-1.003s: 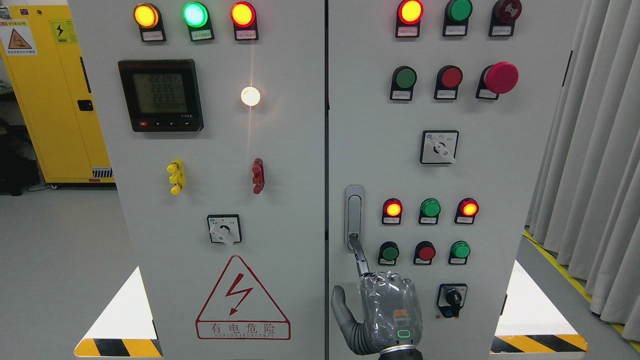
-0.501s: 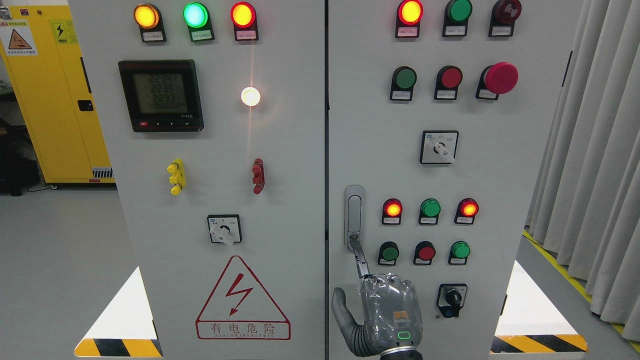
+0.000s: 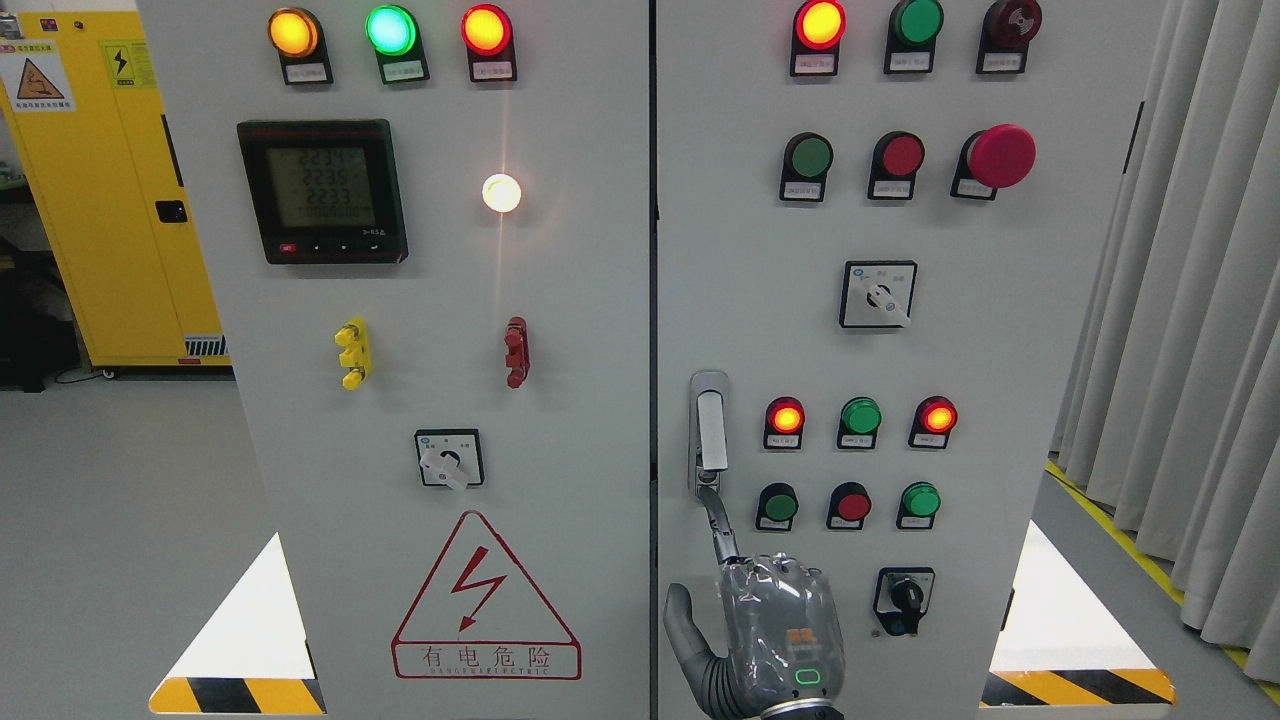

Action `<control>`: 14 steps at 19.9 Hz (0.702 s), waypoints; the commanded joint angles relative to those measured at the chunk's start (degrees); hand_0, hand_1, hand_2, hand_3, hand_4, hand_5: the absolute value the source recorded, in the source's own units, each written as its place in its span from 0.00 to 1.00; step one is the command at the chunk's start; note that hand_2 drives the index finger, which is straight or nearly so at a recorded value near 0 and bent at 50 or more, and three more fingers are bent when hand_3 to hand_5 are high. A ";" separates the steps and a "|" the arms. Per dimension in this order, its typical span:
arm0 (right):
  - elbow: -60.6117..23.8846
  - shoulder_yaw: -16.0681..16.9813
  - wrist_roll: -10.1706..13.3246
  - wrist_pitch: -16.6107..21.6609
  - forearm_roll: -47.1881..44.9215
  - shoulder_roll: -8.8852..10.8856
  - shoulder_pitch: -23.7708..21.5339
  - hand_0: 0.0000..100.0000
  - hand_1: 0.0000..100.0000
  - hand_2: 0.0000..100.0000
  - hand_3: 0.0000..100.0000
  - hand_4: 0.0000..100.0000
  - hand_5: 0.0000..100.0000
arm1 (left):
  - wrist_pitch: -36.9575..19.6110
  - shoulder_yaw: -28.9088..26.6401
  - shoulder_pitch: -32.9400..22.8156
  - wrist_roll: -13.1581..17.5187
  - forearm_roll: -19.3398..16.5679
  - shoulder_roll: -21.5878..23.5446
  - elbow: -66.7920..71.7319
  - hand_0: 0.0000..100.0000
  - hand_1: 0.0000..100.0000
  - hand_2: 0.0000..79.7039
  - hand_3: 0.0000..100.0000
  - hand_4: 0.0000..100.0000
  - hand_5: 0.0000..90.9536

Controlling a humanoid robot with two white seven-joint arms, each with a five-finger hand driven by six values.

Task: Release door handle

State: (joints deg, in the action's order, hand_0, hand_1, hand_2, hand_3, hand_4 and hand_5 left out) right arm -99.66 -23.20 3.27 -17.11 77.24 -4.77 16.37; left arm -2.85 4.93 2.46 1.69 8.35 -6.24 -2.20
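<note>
Silver door handle (image 3: 710,430) sits just above the right hand (image 3: 770,630), whose extended index finger touches its base, other fingers curled.

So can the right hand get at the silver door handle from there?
Likely yes: the right hand sits directly below the silver door handle on the grey cabinet door, with nothing in between.

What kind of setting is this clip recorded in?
Probably an industrial electrical room or training bay: a grey control cabinet with indicator lamps and a digital meter, and a yellow safety cabinet behind.
</note>
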 commanded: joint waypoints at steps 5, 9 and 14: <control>-1.76 0.00 0.69 0.06 -0.25 0.11 -0.38 0.67 0.35 0.04 1.00 1.00 1.00 | -0.05 0.00 0.00 -0.02 0.00 0.00 0.00 0.12 0.56 0.00 0.00 0.00 0.00; -4.14 0.00 0.86 0.33 -0.43 0.29 -0.46 0.67 0.34 0.04 1.00 1.00 1.00 | -0.05 0.00 0.00 -0.02 0.00 0.00 0.00 0.12 0.56 0.00 0.00 0.00 0.00; -5.55 -0.09 1.13 0.59 -0.51 0.29 -0.47 0.68 0.35 0.12 1.00 1.00 1.00 | -0.05 0.00 0.00 -0.02 0.00 0.00 0.00 0.12 0.56 0.00 0.00 0.00 0.00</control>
State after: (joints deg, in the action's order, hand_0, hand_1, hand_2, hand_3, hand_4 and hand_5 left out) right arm -102.28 -23.19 4.24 -16.74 76.88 -4.62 15.96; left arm -2.85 4.94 2.46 1.69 8.35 -6.24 -2.20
